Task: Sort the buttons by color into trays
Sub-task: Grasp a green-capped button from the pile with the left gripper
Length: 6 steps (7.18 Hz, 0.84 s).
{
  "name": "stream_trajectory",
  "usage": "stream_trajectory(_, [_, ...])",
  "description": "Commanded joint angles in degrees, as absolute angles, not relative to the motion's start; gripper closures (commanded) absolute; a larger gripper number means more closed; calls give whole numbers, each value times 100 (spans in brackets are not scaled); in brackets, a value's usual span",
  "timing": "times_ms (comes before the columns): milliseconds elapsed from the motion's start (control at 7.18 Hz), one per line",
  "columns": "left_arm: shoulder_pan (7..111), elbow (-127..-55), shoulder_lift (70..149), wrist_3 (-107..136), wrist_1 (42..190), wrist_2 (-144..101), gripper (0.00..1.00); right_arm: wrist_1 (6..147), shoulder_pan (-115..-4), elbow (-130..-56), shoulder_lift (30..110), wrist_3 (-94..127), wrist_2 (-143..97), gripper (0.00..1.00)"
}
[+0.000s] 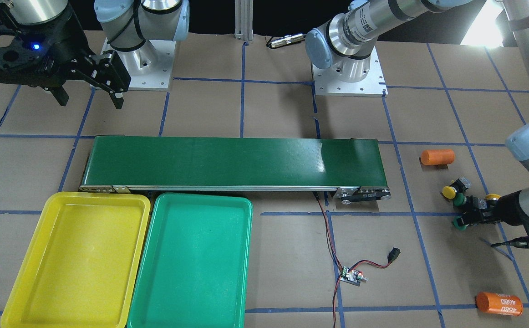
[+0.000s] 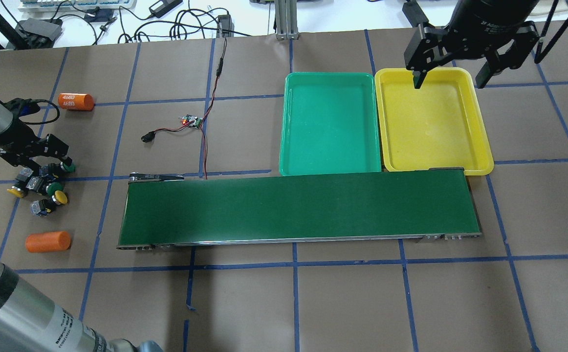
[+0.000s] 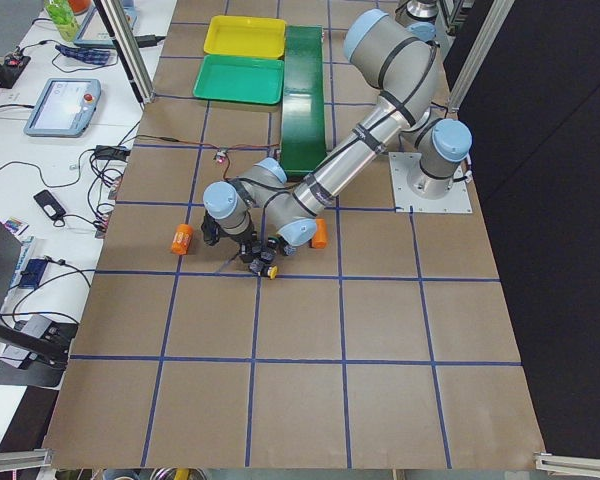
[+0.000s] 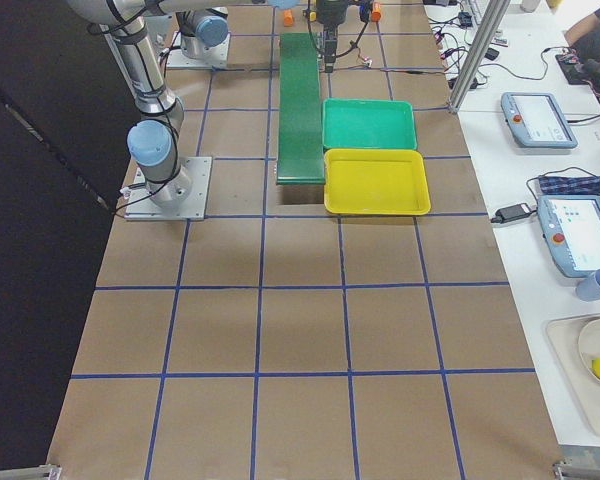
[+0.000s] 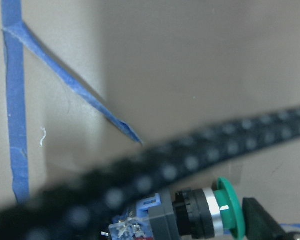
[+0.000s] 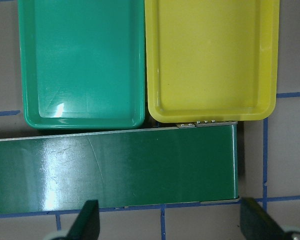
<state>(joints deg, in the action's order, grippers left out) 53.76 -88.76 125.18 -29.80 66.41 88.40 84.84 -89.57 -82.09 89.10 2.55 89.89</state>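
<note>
Several buttons lie clustered at the table's left end: a green one (image 2: 67,167), another green (image 2: 55,188), and two yellow (image 2: 60,197) (image 2: 15,191). My left gripper (image 2: 44,164) is down among them and open. In the left wrist view a green button (image 5: 225,215) lies on its side between the fingers, and one finger (image 5: 260,222) stands at its cap; a blurred cable hides the other finger. The yellow tray (image 2: 430,122) and the green tray (image 2: 328,122) hold nothing. High over the belt's end by the yellow tray hangs my right gripper (image 2: 449,82), open and holding nothing.
A long dark-green conveyor belt (image 2: 298,208) runs alongside the trays. Two orange cylinders (image 2: 75,101) (image 2: 48,242) flank the button cluster. A small circuit board (image 2: 191,121) with red-black wires lies beyond the belt.
</note>
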Motion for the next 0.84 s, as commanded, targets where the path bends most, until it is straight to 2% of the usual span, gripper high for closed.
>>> stream_trajectory(0, [5370,-8886,12516,-2962,6627,8859,2,8482,-8956,-8209,8912,255,9000,0])
stream_trajectory(279, [5370,-8929,12498,-2962,6645,8833,17,8490,-8956,-8218,8903,255,8991,0])
stream_trajectory(418, [5379,-8956,12446,-2971,6653,8842,29,8490,-8939,-8218,8912,255,9009,0])
stream_trajectory(557, [5388,-8965,12402,-2979,6671,8842,62,8508,-8930,-8218,8903,255,8991,0])
stream_trajectory(697, [5492,-8913,12262,-2979,6758,8850,77,8517,-8947,-8218,8912,255,8991,0])
